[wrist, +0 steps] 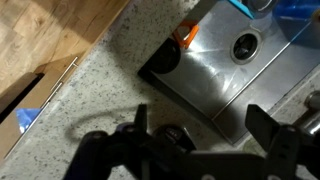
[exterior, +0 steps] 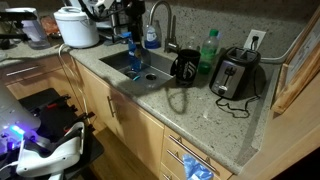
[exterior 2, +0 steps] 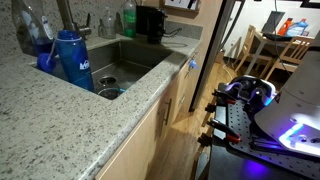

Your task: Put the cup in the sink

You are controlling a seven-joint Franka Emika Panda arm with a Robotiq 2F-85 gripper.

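exterior view: the blue cup (exterior: 130,47) stands upright at the far end of the sink (exterior: 125,68), near the faucet (exterior: 160,18). the gripper cannot be made out clearly here.

exterior view: the cup (exterior 2: 73,60) stands at a corner of the sink (exterior 2: 140,55). the counter edge (exterior 2: 120,95) hides its base, but the cup is inside the basin, not on the rim.

wrist view: the gripper (wrist: 200,115) hangs over the counter (wrist: 110,90) just outside the sink (wrist: 215,70). its fingers are spread wide with nothing between them. a blue shape (wrist: 298,10) at the sink's far side is probably the cup.

hazards: the cup is tall and narrow, so a sideways knock from one finger would likely tip it. the faucet stands near the cup and could foul the wrist on approach. a high release could topple the cup toward the drain (wrist: 245,45).

clearances: the middle of the basin appears open. the counter strip in front of the sink is narrow, and it drops away past its edge.
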